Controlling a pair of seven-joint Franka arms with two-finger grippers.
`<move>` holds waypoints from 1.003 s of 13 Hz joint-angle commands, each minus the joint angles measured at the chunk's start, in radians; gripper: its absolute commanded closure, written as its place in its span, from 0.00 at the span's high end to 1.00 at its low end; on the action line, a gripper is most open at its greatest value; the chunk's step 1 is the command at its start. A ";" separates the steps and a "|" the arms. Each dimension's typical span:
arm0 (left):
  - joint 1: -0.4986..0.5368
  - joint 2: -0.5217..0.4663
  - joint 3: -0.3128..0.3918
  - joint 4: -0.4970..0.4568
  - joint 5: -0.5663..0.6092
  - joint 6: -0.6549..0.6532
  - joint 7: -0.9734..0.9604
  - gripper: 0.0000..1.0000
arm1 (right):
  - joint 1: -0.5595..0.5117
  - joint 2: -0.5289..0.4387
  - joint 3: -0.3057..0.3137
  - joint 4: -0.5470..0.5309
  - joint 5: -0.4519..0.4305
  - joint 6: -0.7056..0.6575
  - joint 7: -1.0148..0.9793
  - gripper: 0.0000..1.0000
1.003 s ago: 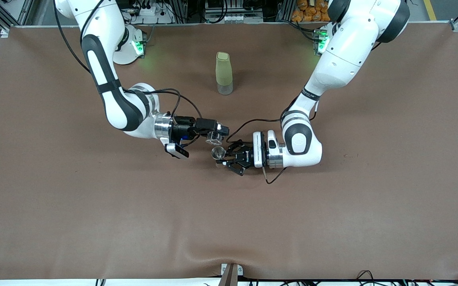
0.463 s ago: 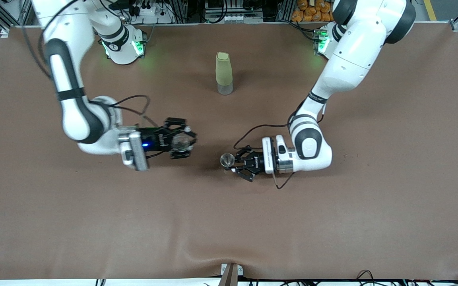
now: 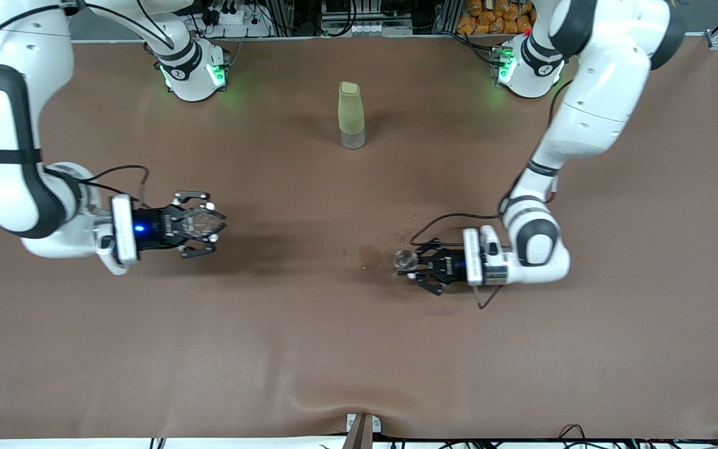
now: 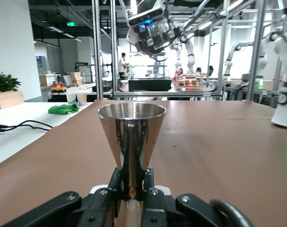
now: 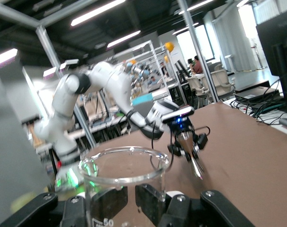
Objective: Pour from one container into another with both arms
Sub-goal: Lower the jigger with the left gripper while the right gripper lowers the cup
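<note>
Front view: left gripper (image 3: 410,264), low over the table's (image 3: 359,349) middle toward the left arm's end, jaws clamped on a shiny metal cone cup (image 3: 405,260), upright in left wrist view. Right gripper (image 3: 204,222), toward the right arm's end, jaws clamped on a clear glass beaker (image 3: 200,221). Wet spot (image 3: 369,255) just beside the cup. Tall green bottle (image 3: 351,115) stands upright near the bases.

My bench is covered in a brown mat (image 3: 359,349), with aluminium framing (image 4: 102,52) around it. It's an open lab hall: white wall (image 4: 11,42), potted plant (image 4: 4,82), ceiling strip lights (image 5: 96,12), and office chairs (image 5: 219,80) near bright windows (image 5: 247,28).
</note>
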 commanded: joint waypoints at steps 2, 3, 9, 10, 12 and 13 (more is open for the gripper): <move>0.138 0.003 -0.010 -0.022 0.163 -0.061 0.030 0.00 | -0.166 -0.004 0.021 0.015 -0.175 -0.097 -0.193 0.00; 0.183 0.004 -0.010 -0.021 0.224 -0.097 0.031 0.00 | -0.206 0.000 0.021 0.019 -0.223 -0.119 -0.241 0.00; 0.396 0.023 -0.007 -0.013 0.478 -0.266 0.014 0.00 | -0.363 0.138 0.021 0.025 -0.357 -0.159 -0.583 0.00; 0.428 0.026 -0.008 -0.013 0.510 -0.280 0.017 0.00 | -0.369 0.172 0.021 0.030 -0.359 -0.160 -0.623 0.00; 0.471 0.035 -0.007 -0.013 0.553 -0.311 0.026 0.00 | -0.377 0.241 0.020 0.054 -0.354 -0.162 -0.709 0.00; 0.494 0.043 -0.007 -0.013 0.570 -0.317 0.033 0.00 | -0.378 0.278 0.009 0.068 -0.352 -0.159 -0.727 0.00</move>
